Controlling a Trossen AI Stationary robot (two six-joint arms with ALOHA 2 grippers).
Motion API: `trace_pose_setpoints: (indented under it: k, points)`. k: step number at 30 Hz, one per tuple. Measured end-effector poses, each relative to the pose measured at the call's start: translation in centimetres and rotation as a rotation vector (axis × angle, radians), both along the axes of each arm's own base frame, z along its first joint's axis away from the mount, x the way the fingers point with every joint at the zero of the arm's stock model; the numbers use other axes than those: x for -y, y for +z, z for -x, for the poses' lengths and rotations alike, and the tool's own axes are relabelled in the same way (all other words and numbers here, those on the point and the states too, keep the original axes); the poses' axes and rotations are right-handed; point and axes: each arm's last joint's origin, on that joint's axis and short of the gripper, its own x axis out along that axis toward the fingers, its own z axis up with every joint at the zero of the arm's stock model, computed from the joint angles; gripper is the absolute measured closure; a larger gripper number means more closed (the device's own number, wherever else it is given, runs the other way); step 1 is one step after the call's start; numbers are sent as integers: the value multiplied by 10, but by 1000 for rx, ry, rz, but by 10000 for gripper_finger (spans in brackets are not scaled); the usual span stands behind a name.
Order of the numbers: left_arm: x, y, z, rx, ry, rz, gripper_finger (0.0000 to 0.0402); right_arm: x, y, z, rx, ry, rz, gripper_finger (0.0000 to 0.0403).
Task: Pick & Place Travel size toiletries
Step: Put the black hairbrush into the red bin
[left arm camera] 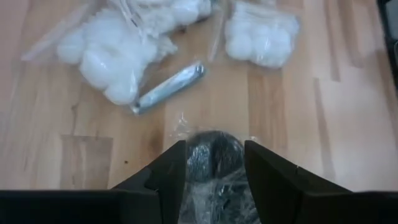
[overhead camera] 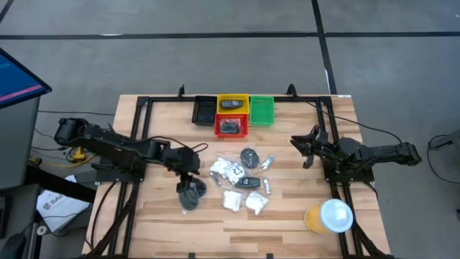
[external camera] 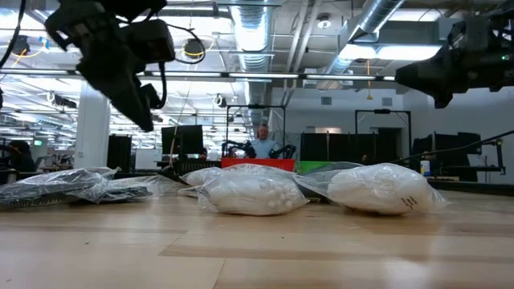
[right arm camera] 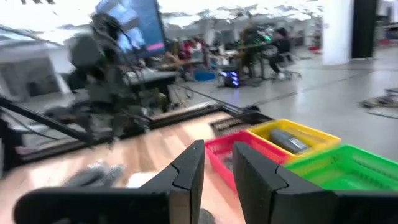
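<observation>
While over the table:
Left gripper [overhead camera: 188, 181]: fingers apart, straddling bagged dark disc [left arm camera: 213, 155], grip unclear.
Right gripper [overhead camera: 307, 147]: narrow gap, empty, aloft.

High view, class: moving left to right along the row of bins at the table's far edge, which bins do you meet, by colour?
Black bin → yellow bin, with the red bin directly in front of it → green bin.
</observation>
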Motion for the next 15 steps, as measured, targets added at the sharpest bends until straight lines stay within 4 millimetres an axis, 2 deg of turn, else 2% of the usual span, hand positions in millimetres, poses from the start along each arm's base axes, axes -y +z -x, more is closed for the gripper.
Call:
trace_pose_setpoints:
  k: [6,15]
  points:
    - [0,-8,-3,73,3,-6,248,-1,2,-4,-9,45,9,327]
    - [-1,-40,-13,-62,18,-47,248,-3,8,-21,-108,48,27,327]
